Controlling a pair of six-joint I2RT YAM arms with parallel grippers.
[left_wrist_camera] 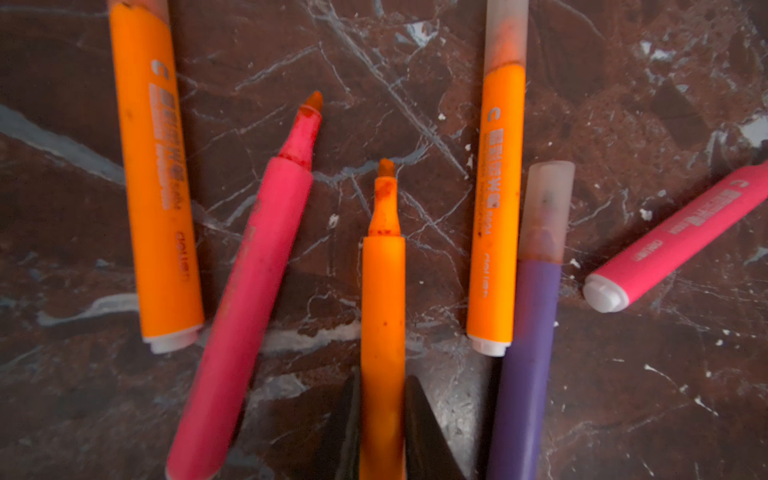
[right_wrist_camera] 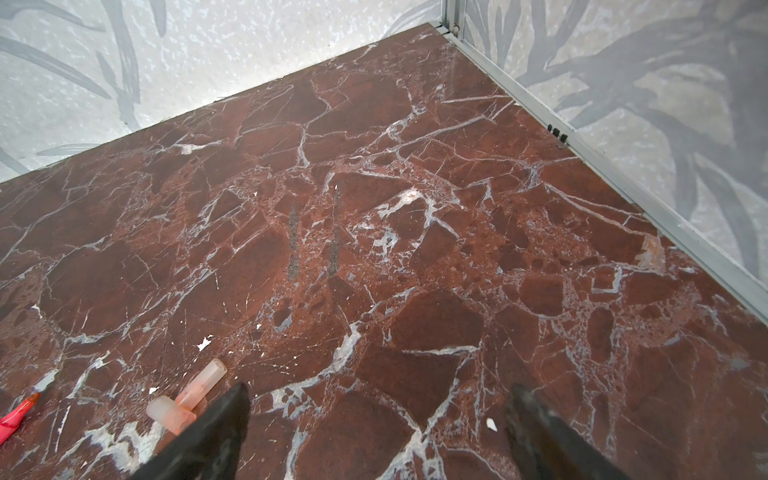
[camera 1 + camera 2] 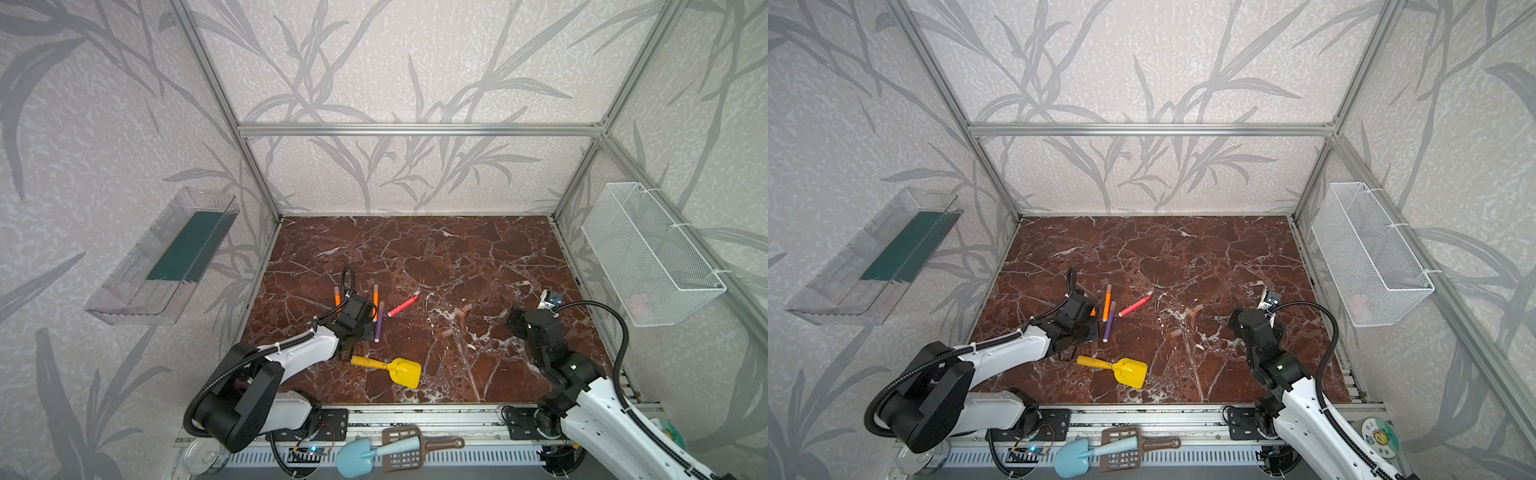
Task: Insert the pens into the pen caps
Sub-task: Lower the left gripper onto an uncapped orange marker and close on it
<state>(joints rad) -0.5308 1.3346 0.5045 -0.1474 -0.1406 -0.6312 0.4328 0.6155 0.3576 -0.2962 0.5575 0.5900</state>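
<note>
Orange uncapped pen (image 1: 382, 311) sits at the left side of the marble bench (image 1: 623, 104), its barrel clamped between the fingers of the left hand (image 1: 383, 374). Around it on the bench lie an uncapped pink pen (image 1: 245, 291), two capped orange pens (image 1: 153, 178), a capped purple pen (image 1: 528, 353) and, set apart, a second pink pen (image 1: 681, 237). Two loose pen caps (image 2: 203, 382) touch each other near the right hand (image 2: 380, 388), which is spread wide and grips nothing. A third loose cap (image 3: 446, 332) lies nearby. A yellow toy shovel (image 3: 388, 368) lies toward the front edge.
</note>
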